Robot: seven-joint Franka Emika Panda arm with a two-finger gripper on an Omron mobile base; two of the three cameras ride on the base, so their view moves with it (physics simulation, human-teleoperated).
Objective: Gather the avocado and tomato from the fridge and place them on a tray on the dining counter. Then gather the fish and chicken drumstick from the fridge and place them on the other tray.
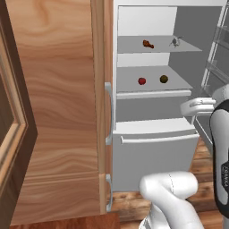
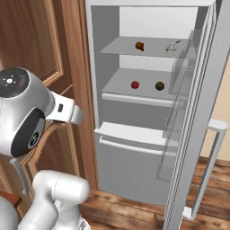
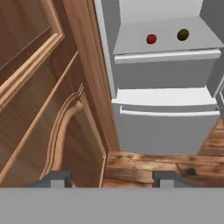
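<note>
1. Left base view: the fridge point(image 1: 156, 112) stands open beside a tall wooden cabinet point(image 1: 58, 112). On its upper shelf point(image 1: 134, 44) the chicken drumstick point(image 1: 148, 44) lies near the middle and the fish point(image 1: 175, 42) sits toward the right edge, well apart from it. On the shelf below, the tomato point(image 1: 142, 81) and the avocado point(image 1: 163, 79) sit near each other but apart, the tomato to the left. Under them are a closed inner drawer and the lower drawer point(image 1: 154, 156) with its horizontal bar. The white arm point(image 1: 172, 197) rises at the lower right.

2. Right base view: the fridge door point(image 2: 202, 126) is swung wide open at the right, its clear door bins facing the shelves. The drumstick point(image 2: 139, 46) and fish point(image 2: 171, 46) are on the upper shelf, the fish close to its right edge. The tomato point(image 2: 134, 84) and avocado point(image 2: 159, 86) are on the lower shelf, toward its front. The arm's big joint point(image 2: 22, 112) fills the left side in front of the cabinet.

3. Hand view: the hand point(image 3: 107, 179) points down at the wood-plank floor point(image 3: 166, 162) by the foot of the fridge, where cabinet and fridge meet. Its two dark tips stand wide apart, with nothing between them. The tomato point(image 3: 151, 39) and avocado point(image 3: 183, 34) show at the top, on their shelf above the drawers.
</note>
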